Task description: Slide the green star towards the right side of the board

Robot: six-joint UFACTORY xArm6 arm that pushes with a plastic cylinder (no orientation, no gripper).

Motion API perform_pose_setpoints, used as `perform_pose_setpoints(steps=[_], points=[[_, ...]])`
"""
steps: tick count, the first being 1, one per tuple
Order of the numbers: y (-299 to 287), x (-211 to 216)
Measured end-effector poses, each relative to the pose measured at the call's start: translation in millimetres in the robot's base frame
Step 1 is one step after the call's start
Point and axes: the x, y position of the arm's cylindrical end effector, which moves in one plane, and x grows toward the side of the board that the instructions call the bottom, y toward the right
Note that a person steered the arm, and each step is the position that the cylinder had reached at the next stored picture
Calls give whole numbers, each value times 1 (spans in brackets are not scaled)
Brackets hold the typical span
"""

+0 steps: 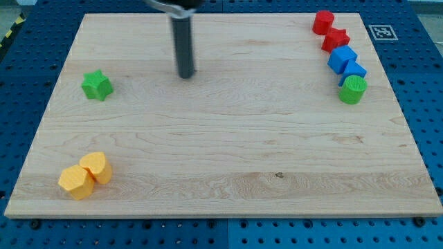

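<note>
Blue pegboard frames your wooden tabletop (221,152): no claw, only my tip (185,75), holding nothing, right of the green star (97,85) at the view's left, so circle behind it.

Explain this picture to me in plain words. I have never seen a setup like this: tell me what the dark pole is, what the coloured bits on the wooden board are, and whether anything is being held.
There is one picture, from a single camera looking down at a wooden board on a blue pegboard table. The dark pole is the end of a robot arm; it has no hand, only a rod whose lower end, my tip, slides on the board and pushes blocks. Nothing is held.

The green star sits near the view's left edge; my tip stands apart from it, to its right and slightly higher in the view. At the view's bottom left, two yellow blocks touch. At the top right, a close chain runs downward: two red blocks, two blue blocks, then a green cylinder.
</note>
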Motion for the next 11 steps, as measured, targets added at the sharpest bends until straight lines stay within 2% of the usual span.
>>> perform_pose_setpoints(steps=[2,3,4,5,6,9,11], points=[[-151,-26],[-175,-3],[-175,19],[-174,24],[-151,36],[-28,53],[66,90]])
